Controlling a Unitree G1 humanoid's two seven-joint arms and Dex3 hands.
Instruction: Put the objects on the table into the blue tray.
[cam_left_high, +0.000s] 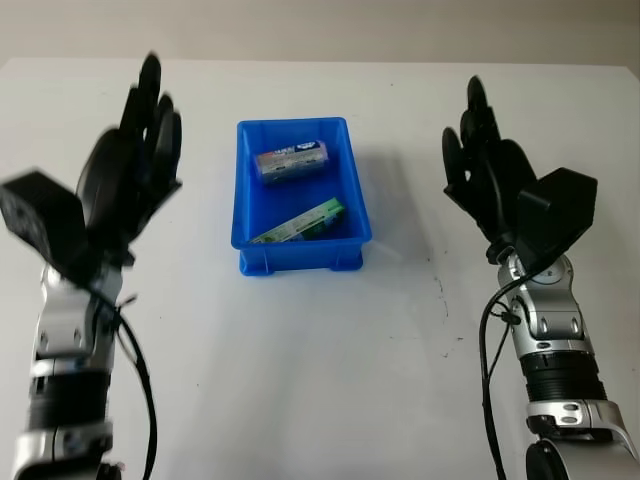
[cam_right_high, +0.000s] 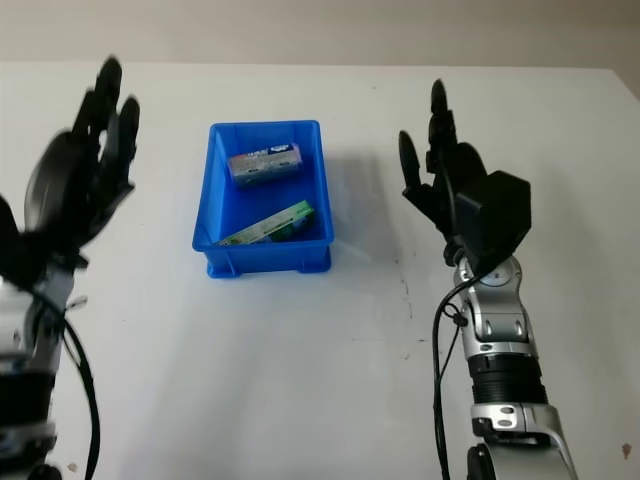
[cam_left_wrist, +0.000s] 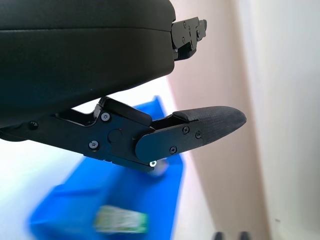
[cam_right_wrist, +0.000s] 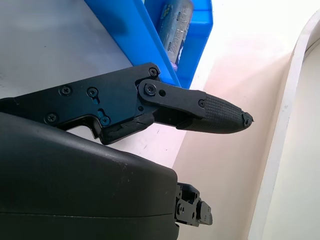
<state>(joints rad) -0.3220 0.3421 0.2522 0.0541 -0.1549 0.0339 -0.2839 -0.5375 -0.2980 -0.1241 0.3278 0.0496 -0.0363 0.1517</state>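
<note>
Head views: blue tray between the raised, open left hand and open right hand, holding a grey packet and green box. Wrist views: each hand empty, tray beyond its fingers

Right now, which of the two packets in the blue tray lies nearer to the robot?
The green packet, at the near wall of the blue tray. The grey packet with red print lies at the far end.
</note>
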